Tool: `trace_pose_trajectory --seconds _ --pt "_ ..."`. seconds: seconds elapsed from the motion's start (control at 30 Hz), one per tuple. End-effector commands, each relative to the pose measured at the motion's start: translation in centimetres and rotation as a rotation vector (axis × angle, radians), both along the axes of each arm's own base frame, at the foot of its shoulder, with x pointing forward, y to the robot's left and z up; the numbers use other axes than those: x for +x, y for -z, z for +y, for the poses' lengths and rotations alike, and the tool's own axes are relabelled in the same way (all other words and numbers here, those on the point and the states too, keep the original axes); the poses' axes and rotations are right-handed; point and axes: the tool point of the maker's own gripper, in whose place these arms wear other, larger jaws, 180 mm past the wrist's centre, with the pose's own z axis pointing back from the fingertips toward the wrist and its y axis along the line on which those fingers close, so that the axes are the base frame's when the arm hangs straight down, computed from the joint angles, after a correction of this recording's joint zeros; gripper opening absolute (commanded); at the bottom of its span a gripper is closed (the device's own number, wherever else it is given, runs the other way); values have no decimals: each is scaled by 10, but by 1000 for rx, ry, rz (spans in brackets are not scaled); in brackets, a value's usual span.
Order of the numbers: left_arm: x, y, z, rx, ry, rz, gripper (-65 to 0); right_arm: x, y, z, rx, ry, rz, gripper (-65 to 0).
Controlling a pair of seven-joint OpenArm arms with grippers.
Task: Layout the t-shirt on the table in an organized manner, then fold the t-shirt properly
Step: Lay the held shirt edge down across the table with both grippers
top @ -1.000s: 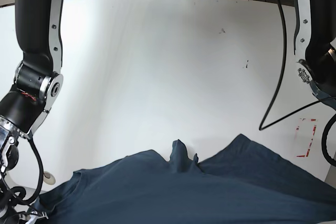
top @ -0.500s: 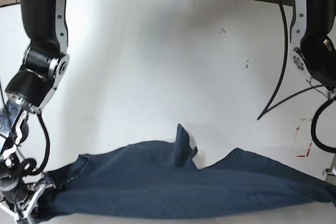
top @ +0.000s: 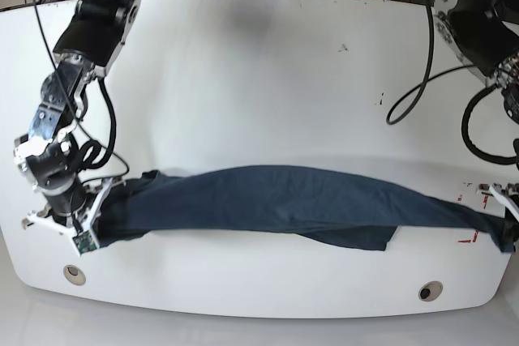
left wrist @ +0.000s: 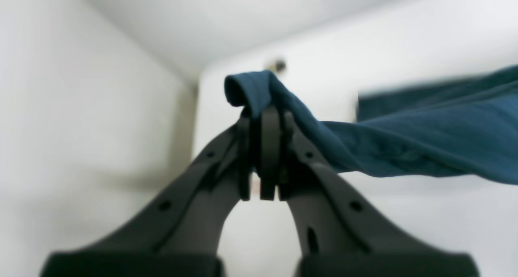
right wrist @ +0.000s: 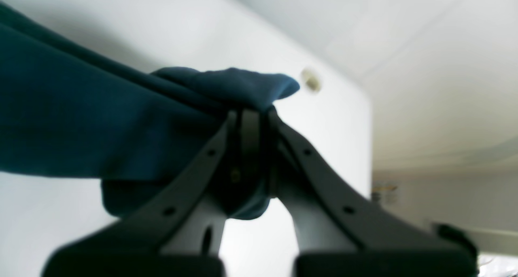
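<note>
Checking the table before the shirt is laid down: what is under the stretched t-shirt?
Under the t-shirt, mostly bare white table shows around it. The strip beneath the cloth is covered; part of the red mark peeks out.

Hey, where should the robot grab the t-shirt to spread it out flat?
Probably by its two far ends, one gripper coming in from each side. The t-shirt hangs as a long bunched band across the table, and the left gripper and right gripper are shut on those ends.
</note>
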Motion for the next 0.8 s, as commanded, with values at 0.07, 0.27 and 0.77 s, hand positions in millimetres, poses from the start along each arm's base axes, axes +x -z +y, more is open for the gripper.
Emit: trace_pose_trajectory --seconds 0.07,0.27,0.77 --pt "-21 14 15 -16 -26 18 -650 -27 23 -4 37 27 12 -650" --pt "-57 55 33 -38 -65 121 -650 -63 70 -5 101 53 88 -650" --pt "-134 113 69 -25 -187 324 -650 -134 151 28 216 52 284 -650"
